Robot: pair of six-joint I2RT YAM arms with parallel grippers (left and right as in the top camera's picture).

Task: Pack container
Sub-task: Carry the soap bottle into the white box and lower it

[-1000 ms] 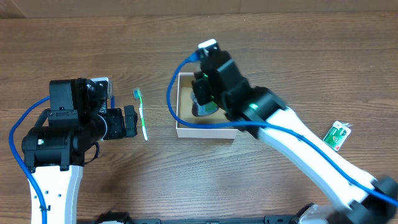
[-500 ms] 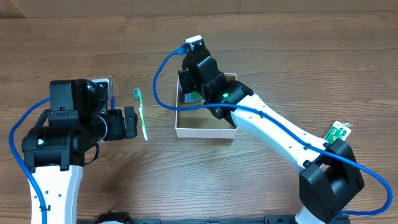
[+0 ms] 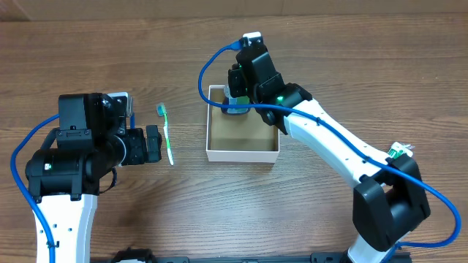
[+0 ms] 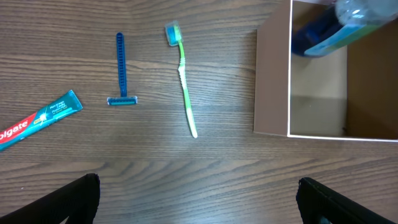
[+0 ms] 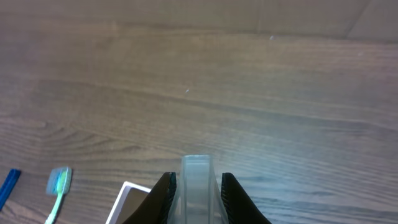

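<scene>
The container (image 3: 242,140), a square white-walled box with a brown inside, sits mid-table. My right gripper (image 3: 237,98) is over its far edge, shut on a mouthwash bottle (image 3: 235,109) with blue liquid. The bottle's clear cap (image 5: 199,190) stands between the fingers in the right wrist view. In the left wrist view the bottle (image 4: 339,25) hangs tilted over the container's (image 4: 272,81) far part. A green toothbrush (image 3: 167,134) lies left of the box. My left gripper (image 3: 152,144) is open and empty, just left of the toothbrush.
A blue razor (image 4: 121,68) and a toothpaste tube (image 4: 37,118) lie left of the toothbrush (image 4: 184,81). A green packet (image 3: 398,152) lies far right, partly under the right arm. The left gripper and wrist hide the razor and toothpaste from overhead.
The right arm has swung from over the box's middle back to its far edge, carrying the bottle. The left arm has not moved.
</scene>
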